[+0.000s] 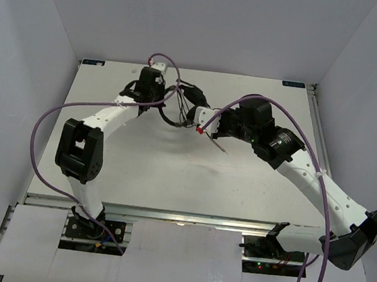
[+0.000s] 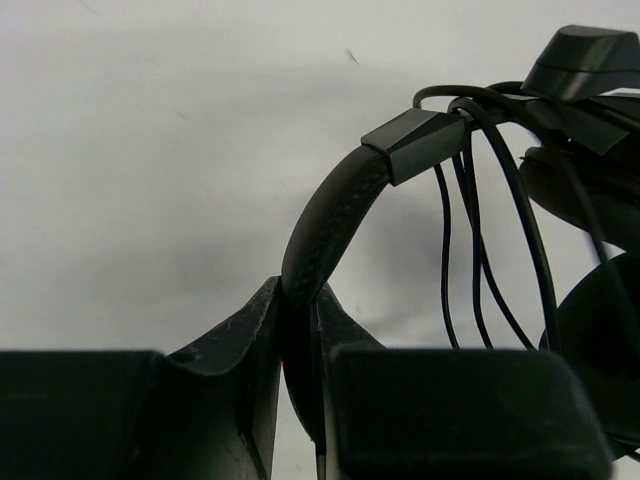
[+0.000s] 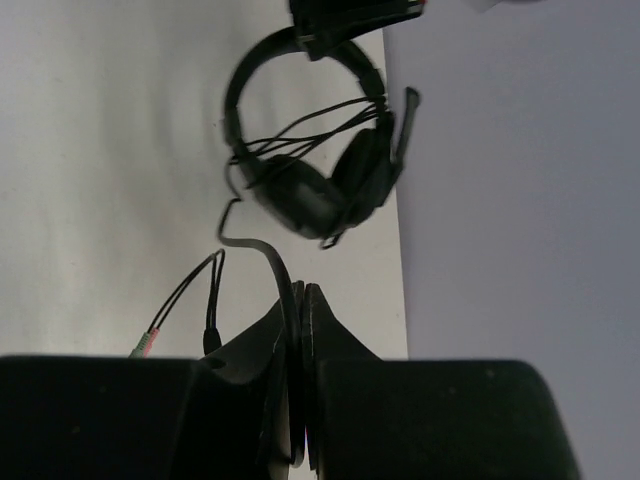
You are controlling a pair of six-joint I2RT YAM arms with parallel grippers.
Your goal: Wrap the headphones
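Nearest: right gripper [image 3: 297,305], jaws nipped tight on the cord [image 3: 255,245]. The loose tail with the plugs [image 3: 148,343] trails off at 4 o'clock of it. Just past that, the headphones [image 3: 335,170], about 12 o'clock of the table [image 1: 171,173] centre. Farthest, at 11 o'clock: left gripper [image 2: 298,300], clamped on the headband [image 2: 330,215]. Progress, judged: several cord turns already cross the gap between band and earcups [image 3: 290,195], so the wrap is partly done. Left to do: wind in the free tail and tuck the plugs. Count: one headphones, two earcups, one cord, two plugs, two grippers, both gripping.
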